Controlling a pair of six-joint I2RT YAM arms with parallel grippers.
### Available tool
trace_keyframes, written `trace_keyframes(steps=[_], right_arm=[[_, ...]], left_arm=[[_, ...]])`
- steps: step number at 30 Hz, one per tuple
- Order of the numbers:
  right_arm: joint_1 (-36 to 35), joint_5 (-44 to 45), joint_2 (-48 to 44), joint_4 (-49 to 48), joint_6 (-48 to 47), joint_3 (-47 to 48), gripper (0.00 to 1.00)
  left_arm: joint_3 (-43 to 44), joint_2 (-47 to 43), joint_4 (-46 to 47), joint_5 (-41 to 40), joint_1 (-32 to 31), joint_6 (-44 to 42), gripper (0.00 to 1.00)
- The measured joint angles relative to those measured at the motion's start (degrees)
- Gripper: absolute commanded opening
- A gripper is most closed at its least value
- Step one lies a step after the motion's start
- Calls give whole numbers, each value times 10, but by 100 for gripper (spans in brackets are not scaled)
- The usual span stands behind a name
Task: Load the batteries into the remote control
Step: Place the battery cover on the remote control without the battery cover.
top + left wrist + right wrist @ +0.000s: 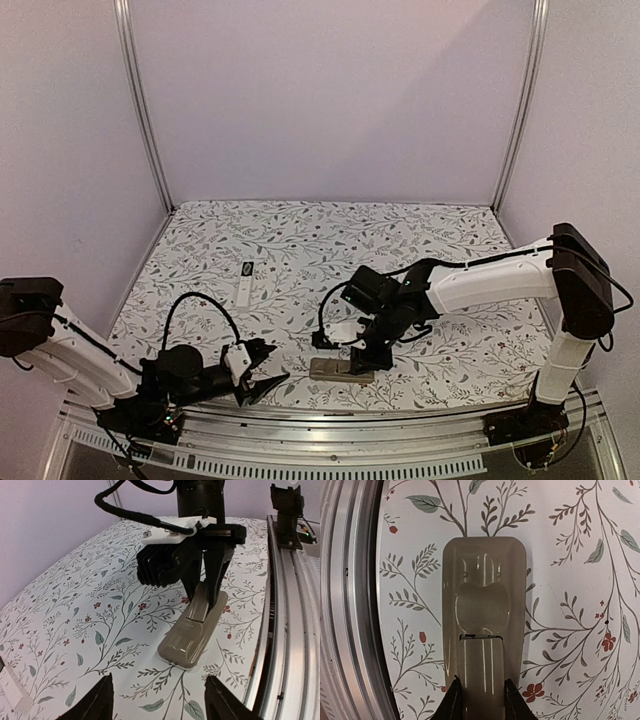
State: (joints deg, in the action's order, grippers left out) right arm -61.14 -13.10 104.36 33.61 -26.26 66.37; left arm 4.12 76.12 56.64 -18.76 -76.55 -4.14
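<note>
While lying back-up, pinched at one end

Grey remote (pixel 192 635) flat on the floral table (pixel 300 230) near its front edge, nipped by the right gripper (pixel 204 587). Close by, left gripper (pixel 272 362) spread wide, grasping nothing.

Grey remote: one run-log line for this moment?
right claw: shut on grey remote | grey remote: flat on table | left claw: open, empty, apart
</note>
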Motion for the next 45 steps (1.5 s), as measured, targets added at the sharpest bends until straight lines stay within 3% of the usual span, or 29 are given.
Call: trace_keyframes(steps=[25,37,45], right_arm=[[-3,-3,16,28,40,27,20],[-4,-6,16,27,92,27,20],[-6,-7,16,23,114,27,20]], left_arm=[[17,46,0,3,-11,-19,62],[92,167,-34,17,-10,-31,57],[111,209,-38,70,30,-4,58]])
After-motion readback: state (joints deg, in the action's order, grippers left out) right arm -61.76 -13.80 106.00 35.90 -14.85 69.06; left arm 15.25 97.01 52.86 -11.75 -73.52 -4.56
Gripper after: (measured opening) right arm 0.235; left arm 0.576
